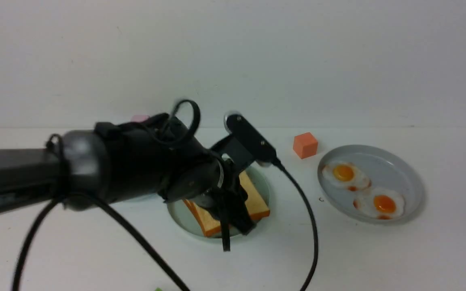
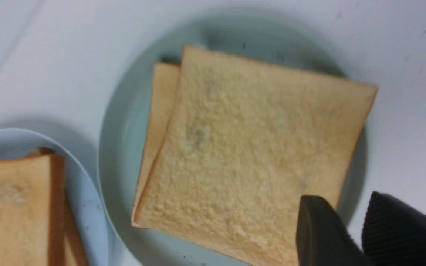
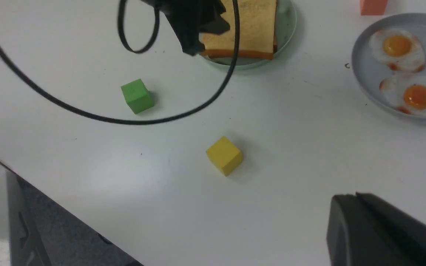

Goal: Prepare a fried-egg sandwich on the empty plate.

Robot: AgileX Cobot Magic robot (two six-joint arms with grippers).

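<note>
Two square golden toast slices [image 1: 257, 198] lie stacked, slightly offset, on the pale mint-green plate [image 1: 180, 218]. No egg shows between them. The left wrist view shows the top slice [image 2: 250, 147] close up on the plate [image 2: 124, 129]. My left gripper [image 1: 236, 236] hovers just over the stack's near corner, with its jaws a little apart and nothing between them [image 2: 346, 201]. My right gripper [image 3: 346, 197] is shut and empty above bare table, far from the plate [image 3: 288, 22] and the toast [image 3: 253, 26].
A grey plate [image 1: 411, 178] at the right holds two fried eggs [image 1: 344, 173] [image 1: 382, 204]. A light blue plate [image 2: 87, 207] with more toast [image 2: 13, 207] sits next to the mint plate. There are an orange cube [image 1: 305, 144], a green cube [image 3: 136, 95] and a yellow cube [image 3: 224, 155].
</note>
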